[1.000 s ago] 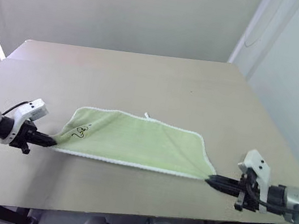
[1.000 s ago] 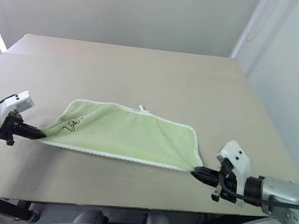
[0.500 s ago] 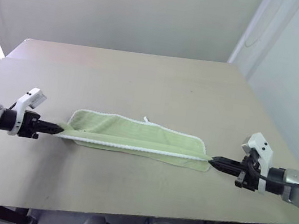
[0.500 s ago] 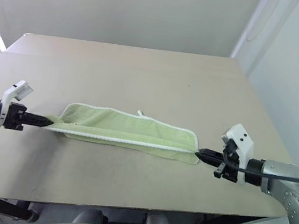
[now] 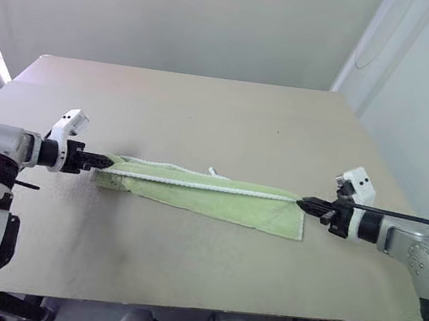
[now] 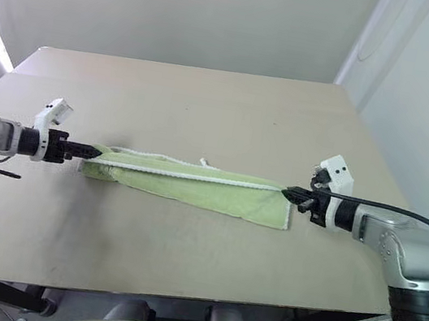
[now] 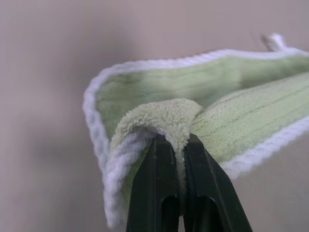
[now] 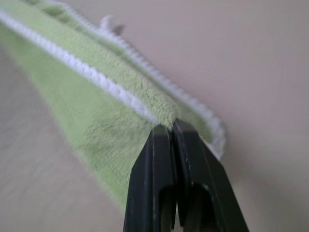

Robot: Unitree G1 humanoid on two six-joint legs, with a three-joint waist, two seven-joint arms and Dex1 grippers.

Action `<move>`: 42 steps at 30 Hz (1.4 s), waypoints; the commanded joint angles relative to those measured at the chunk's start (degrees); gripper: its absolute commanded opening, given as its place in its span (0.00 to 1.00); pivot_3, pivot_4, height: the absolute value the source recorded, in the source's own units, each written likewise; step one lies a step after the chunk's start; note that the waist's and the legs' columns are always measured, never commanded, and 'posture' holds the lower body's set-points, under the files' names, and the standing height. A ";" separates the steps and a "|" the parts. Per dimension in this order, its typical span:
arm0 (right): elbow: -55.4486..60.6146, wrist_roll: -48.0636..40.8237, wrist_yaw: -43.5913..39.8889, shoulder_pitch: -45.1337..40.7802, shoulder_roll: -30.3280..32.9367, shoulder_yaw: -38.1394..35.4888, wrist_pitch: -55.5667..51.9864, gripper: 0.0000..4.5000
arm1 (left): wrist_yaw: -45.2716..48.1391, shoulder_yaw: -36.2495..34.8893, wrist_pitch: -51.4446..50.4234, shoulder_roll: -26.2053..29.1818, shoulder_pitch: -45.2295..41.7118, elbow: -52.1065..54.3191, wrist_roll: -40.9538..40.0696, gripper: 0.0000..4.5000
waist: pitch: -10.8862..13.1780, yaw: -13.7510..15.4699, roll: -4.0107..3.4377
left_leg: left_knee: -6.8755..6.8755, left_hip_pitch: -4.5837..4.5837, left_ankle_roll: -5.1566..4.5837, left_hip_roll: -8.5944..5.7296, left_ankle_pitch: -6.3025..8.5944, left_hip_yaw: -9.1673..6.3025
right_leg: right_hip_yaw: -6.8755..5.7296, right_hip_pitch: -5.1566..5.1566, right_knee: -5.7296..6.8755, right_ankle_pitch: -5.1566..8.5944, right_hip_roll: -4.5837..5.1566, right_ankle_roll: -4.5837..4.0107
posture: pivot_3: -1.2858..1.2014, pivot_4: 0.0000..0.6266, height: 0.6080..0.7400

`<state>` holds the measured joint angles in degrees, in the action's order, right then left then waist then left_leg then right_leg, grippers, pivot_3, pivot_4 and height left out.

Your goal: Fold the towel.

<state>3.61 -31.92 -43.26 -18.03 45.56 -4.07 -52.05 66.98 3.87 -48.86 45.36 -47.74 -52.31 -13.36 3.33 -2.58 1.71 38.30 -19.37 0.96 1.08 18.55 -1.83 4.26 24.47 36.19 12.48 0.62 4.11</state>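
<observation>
We have both arms out over the table (image 5: 177,286), mid first fold. Left gripper (image 5: 107,162) at about 9 o'clock is clamped tight on a towel corner; the left wrist view shows terry bunched between the black fingers (image 7: 159,193). Right gripper (image 5: 303,202) at about 3 o'clock is pinched on the opposite corner, with cloth caught at the fingertips in the right wrist view.

The towel (image 5: 216,198) sits mid-table between them. Its lifted white-edged hem is stretched taut, and the rest lies flat beneath and toward us.

Risks, as we judge them: the pull looks tight, so a corner could slip out of either pinch and the fold would collapse. If the hands travel unevenly, the carried hem lands skewed and misses the far edge at 12 o'clock. The lower layer could also drag along the smooth tabletop.

No containers anywhere here, so nothing to list inside one.
</observation>
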 commanded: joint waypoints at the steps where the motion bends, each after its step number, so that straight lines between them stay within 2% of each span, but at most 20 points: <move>1: -5.30 3.87 2.47 -4.06 -1.83 0.74 2.54 0.00 | -1.00 0.45 3.24 -1.29 -4.59 -4.36 2.73 0.00 | 0.00 0.00 0.00 | 0.00 -0.01 0.00 0.00 0.00 0.00 | 0.00 0.00 -0.01 -0.01 0.00 0.00 | 0.52 0.00 0.79; 4: -7.21 5.06 1.85 -4.76 -3.18 1.38 3.91 0.00 | -1.87 1.01 7.02 -2.96 -5.07 -6.59 4.99 0.00 | 0.00 0.02 0.00 | -0.03 -0.01 0.00 -0.02 0.00 -0.01 | 0.00 0.00 -0.01 -0.13 0.01 0.12 | 0.52 0.00 0.79; 8: -8.37 6.08 2.04 -4.78 -4.57 1.53 4.47 0.23 | -4.11 -1.33 8.87 -4.41 -6.01 -9.77 4.77 0.00 | 0.00 -0.05 -0.01 | -0.06 -0.01 -0.01 -0.02 0.00 -0.02 | 0.01 0.02 0.00 -0.19 0.01 0.07 | 0.52 0.00 0.79; 11: -8.17 6.69 2.30 -4.43 -5.52 1.53 5.01 0.48 | -6.63 -3.66 9.49 -5.22 -6.94 -11.29 3.99 0.18 | -0.01 -0.02 0.00 | -0.04 -0.01 -0.01 -0.02 0.00 -0.02 | 0.01 0.02 0.00 -0.15 0.01 0.13 | 0.52 0.00 0.79; 17: -9.70 7.79 5.10 -6.40 -8.34 0.12 6.11 0.97 | -7.03 -7.52 8.45 -5.03 -8.53 -12.01 2.39 0.66 | -0.01 -0.11 0.00 | -0.02 0.00 0.00 -0.02 0.00 -0.03 | 0.01 0.01 0.04 -0.12 0.01 0.20 | 0.52 0.00 0.79; 18: -9.71 7.76 5.38 -6.60 -8.64 -0.41 6.50 1.00 | -7.88 -9.08 8.39 -4.90 -9.14 -12.14 1.54 0.74 | -0.01 -0.09 0.00 | -0.02 0.00 0.00 -0.02 0.00 -0.03 | 0.01 0.01 0.04 -0.13 0.01 0.18 | 0.52 0.00 0.79; 20: -10.26 7.85 7.19 -7.27 -9.58 -2.67 7.88 1.00 | -9.65 -12.01 8.62 -4.52 -10.34 -12.16 -0.07 0.89 | -0.01 -0.05 0.00 | -0.02 -0.01 0.00 -0.02 0.00 -0.05 | 0.00 0.01 0.04 -0.14 0.01 0.19 | 0.52 0.00 0.79; 24: -11.23 6.94 10.96 -9.17 -11.21 -8.18 10.02 1.00 | -8.29 -13.41 9.84 -3.22 -10.56 -10.17 -0.45 0.89 | -0.01 -0.08 -0.01 | -0.03 -0.01 0.00 -0.03 0.00 -0.04 | 0.01 0.02 0.03 -0.21 0.03 0.11 | 0.52 0.00 0.79; 28: -3.85 4.48 5.69 -5.37 -8.44 -7.89 7.64 1.00 | -3.06 -10.69 11.95 -0.39 -8.20 -5.10 1.20 0.89 | 0.00 -0.13 -0.01 | -0.09 -0.01 0.00 -0.03 0.00 -0.05 | 0.00 0.04 0.03 -0.23 0.02 0.09 | 0.52 0.00 0.79; 32: 6.15 0.49 -0.79 0.88 -4.83 -4.30 2.26 1.00 | 7.05 -4.97 12.25 4.24 -0.22 8.13 2.17 0.89 | -0.01 -0.54 -0.08 | -0.17 0.00 -0.01 -0.01 0.01 -0.06 | 0.01 0.06 0.05 -0.14 0.00 0.15 | 0.52 0.00 0.79; 35: 6.36 0.33 -0.51 0.47 -5.41 -2.07 -0.28 1.00 | 11.65 -2.26 11.55 6.97 5.99 18.52 1.60 0.89 | -0.01 -0.75 -0.08 | -0.07 0.00 -0.01 -0.02 0.00 -0.01 | 0.04 0.03 0.06 -0.10 0.03 0.16 | 0.52 0.00 0.79; 42: -2.03 2.16 1.40 -6.39 -9.36 2.52 -4.40 1.00 | 10.47 1.99 12.77 3.81 7.96 20.35 3.63 0.89 | 0.00 -0.71 -0.08 | 0.47 0.03 0.00 -0.01 0.00 -0.04 | 0.04 -0.10 0.25 -0.12 0.00 0.06 | 0.52 0.00 0.79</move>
<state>2.78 -30.26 -41.94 -22.69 36.67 -2.27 -55.96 77.85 4.87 -37.02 49.67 -39.10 -32.40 -10.56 3.33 -3.28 1.63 38.84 -19.34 0.96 1.07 18.54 -1.88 4.30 24.34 36.46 12.36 0.62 4.18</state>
